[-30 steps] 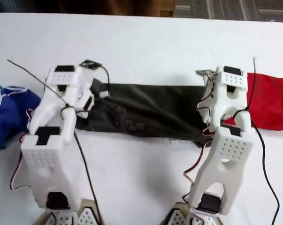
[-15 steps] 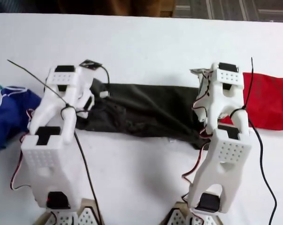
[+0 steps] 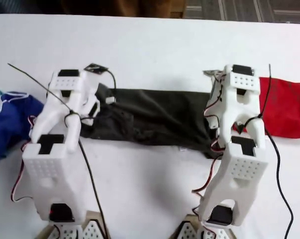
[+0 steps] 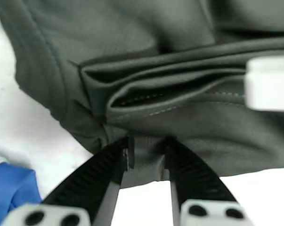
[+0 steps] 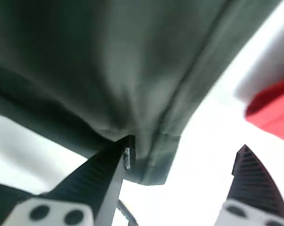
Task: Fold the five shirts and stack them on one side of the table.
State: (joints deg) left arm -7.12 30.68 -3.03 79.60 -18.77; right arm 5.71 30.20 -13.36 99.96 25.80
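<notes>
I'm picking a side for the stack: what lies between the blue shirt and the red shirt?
The high view shows the dark shirt stretched out lengthwise between the blue shirt and the red shirt.

place: looking like a small robotics lab or workshop | signs: two white printed arms (image 3: 52, 164) with loose wires (image 3: 92, 184) are sitting on a white table (image 3: 150, 45) | beyond left gripper (image 4: 148, 148): wooden furniture (image 3: 125, 7) and floor (image 3: 239, 9) are showing

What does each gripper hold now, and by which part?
Left gripper pinches the dark shirt at its edge. Right gripper is open, holding nothing.
</notes>
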